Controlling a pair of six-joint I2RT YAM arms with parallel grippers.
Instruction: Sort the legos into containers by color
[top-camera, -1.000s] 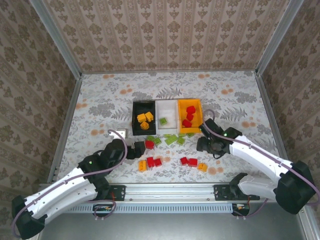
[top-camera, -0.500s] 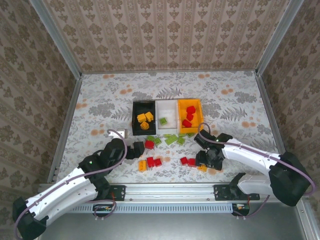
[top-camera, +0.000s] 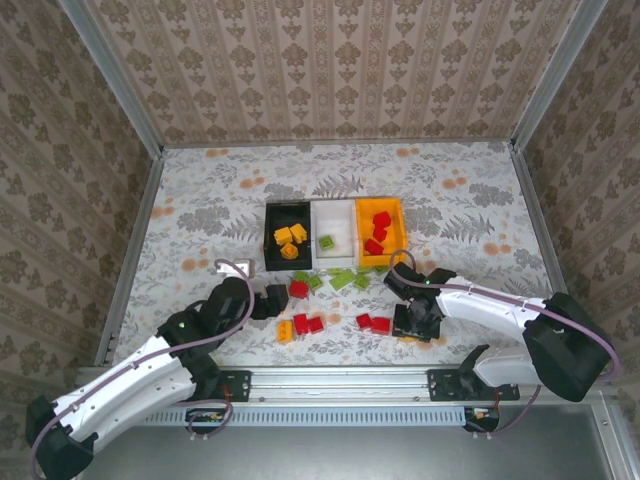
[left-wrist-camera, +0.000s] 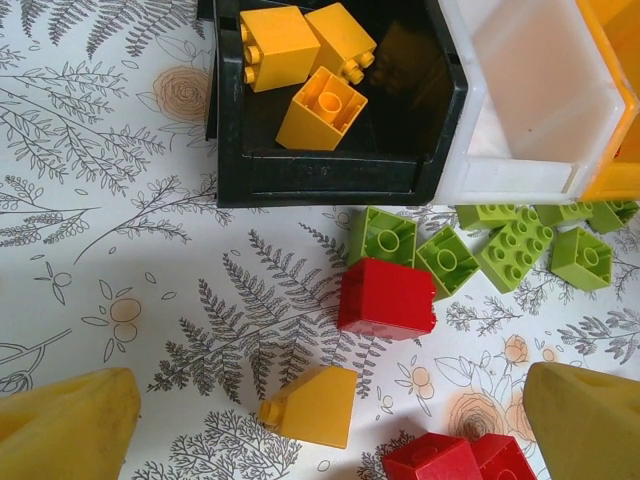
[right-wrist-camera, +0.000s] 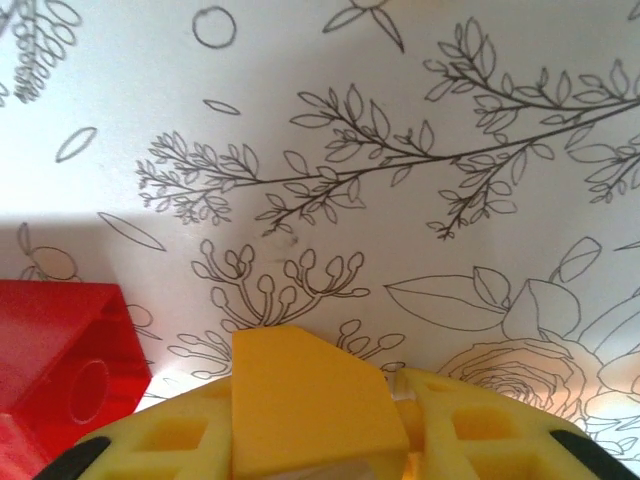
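Seen from above, the left gripper (top-camera: 272, 300) hangs with jaws wide apart beside a loose red plastic brick (top-camera: 298, 289), just in front of the black rectangular plastic bin (top-camera: 268, 235). To its right sit the white bin (top-camera: 335, 222) and the orange bin (top-camera: 380, 201), with light green bricks (top-camera: 342, 279) scattered before them. Farther right, the right gripper (top-camera: 415, 325) is clamped on a small orange-yellow brick (right-wrist-camera: 305, 395). Such bricks look light, rigid and smooth, and are best pinched across flat side walls. The brick's lower part is cut off, so whether it touches the table is unclear.

walls (top-camera: 330, 70): beige damask wallpaper | tabletop (top-camera: 200, 200): white floral-print cover | corners: grey metal posts (top-camera: 110, 75) | light: even
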